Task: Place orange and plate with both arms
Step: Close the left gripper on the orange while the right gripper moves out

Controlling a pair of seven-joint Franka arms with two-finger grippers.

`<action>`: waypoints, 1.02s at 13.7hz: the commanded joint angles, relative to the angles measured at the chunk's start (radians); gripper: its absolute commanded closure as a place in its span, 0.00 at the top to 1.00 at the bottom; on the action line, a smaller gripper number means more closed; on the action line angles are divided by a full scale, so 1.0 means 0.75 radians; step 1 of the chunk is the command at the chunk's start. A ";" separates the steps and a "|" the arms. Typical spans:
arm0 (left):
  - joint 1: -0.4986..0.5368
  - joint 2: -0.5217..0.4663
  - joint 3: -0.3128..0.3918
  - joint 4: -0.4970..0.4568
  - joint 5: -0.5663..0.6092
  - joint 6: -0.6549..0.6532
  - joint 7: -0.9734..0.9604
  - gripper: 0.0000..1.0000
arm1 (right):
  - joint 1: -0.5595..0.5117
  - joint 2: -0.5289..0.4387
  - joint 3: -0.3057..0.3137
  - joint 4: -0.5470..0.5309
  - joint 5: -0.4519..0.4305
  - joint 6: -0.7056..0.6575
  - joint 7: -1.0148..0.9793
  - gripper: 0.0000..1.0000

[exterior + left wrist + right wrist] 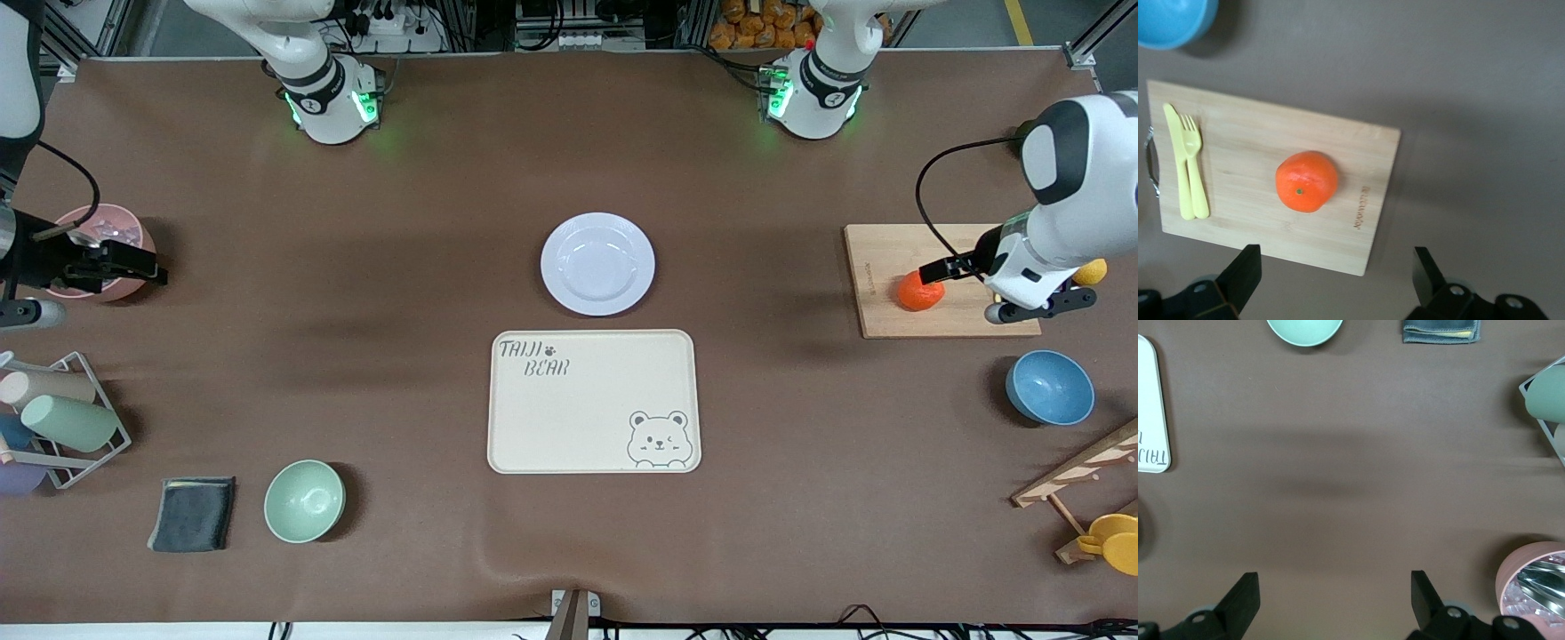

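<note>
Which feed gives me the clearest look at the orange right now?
The left wrist view: the orange sits whole on the cutting board, unobstructed, ahead of the open left gripper. The front view shows it small, with the gripper partly overlapping it. The right wrist view does not show it.

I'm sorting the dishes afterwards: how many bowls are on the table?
3: a green bowl beside the dark folded cloth, a blue bowl nearer the front camera than the wooden cutting board, and a pink bowl partly hidden by the right arm.

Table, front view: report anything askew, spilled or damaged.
Nothing stands out. The orange sits whole on the cutting board, the plate lies flat beside the tray, nothing spilled.
</note>
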 commanded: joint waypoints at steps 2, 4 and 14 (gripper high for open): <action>0.098 0.067 -0.013 -0.055 0.024 0.108 0.037 1.00 | 0.003 0.010 0.008 0.008 0.022 0.002 0.006 1.00; 0.141 0.104 -0.015 -0.104 0.024 0.233 0.084 1.00 | -0.007 0.010 0.010 0.008 0.034 0.002 0.006 1.00; 0.180 0.266 -0.015 -0.127 0.018 0.340 0.131 1.00 | -0.042 0.083 0.010 -0.006 0.202 -0.039 0.002 1.00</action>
